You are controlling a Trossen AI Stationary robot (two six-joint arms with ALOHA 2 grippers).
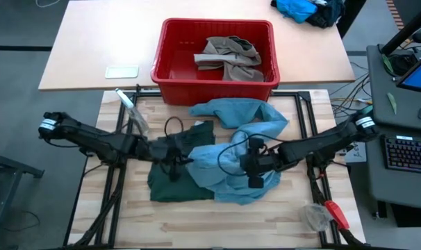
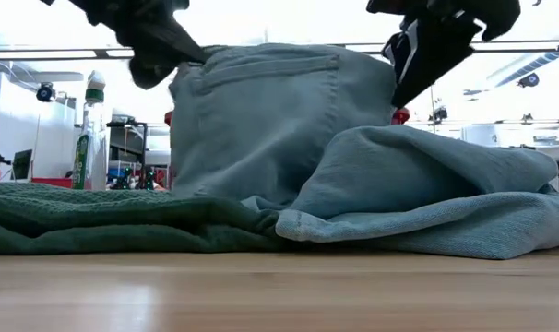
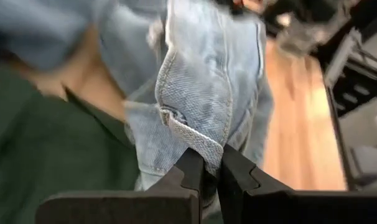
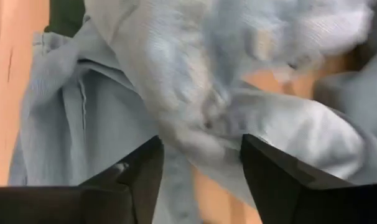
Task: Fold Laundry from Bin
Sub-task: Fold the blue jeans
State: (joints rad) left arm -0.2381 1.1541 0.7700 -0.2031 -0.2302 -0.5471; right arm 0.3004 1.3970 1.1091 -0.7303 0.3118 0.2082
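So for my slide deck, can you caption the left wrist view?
Left gripper pinches a belt loop on the light blue denim trousers, lifted above the dark green shorts.

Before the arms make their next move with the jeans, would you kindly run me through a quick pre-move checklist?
1. Left tool pinched on the jeans waistband: ok.
2. Right tool open, jeans between its fingers but not clamped: ok if release was intended.
3. Jeans spread flat: not ok, bunched and partly lifted.
4. Green shorts clear of the jeans: not ok, jeans overlap them.
5. Bin emptied: not ok, a khaki piece remains.
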